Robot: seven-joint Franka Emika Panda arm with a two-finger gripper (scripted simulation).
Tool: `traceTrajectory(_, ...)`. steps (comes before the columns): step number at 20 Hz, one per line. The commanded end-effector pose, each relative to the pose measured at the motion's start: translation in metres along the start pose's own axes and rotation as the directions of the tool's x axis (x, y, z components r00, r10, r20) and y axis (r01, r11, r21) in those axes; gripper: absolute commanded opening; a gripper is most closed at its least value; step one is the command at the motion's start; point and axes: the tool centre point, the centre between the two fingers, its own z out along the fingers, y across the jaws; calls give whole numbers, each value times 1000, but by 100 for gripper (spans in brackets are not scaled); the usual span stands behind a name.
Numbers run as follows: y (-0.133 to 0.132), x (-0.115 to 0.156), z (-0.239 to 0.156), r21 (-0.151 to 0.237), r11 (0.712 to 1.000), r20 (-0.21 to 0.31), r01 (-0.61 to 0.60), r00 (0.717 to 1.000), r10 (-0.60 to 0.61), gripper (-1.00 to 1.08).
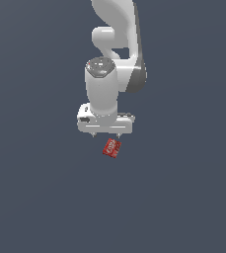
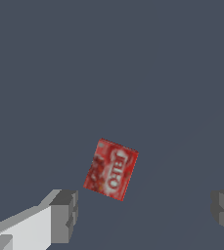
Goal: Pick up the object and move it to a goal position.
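Note:
The object, a small red box with whitish label lettering on top, lies flat on the dark grey floor, slightly rotated. In the exterior view it sits just below my white gripper, whose two small fingertips point down above it. In the wrist view the red box lies between and a little beyond the two grey fingers, which stand far apart. The gripper is open and empty, not touching the box.
The plain dark grey floor stretches all around. The white arm rises behind the gripper toward the exterior view's top.

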Motion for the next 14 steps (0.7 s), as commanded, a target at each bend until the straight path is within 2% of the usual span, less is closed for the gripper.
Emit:
traceTrajectory(1, 3, 1, -2, 2, 1000, -2, -1, 1000, 1, 100)
traceTrajectory(7, 0, -1, 6, 1, 1000, -1, -21, 1000, 21, 100)
traceTrajectory(14, -6, -6, 33, 0, 995, 2, -101, 995, 101, 100)
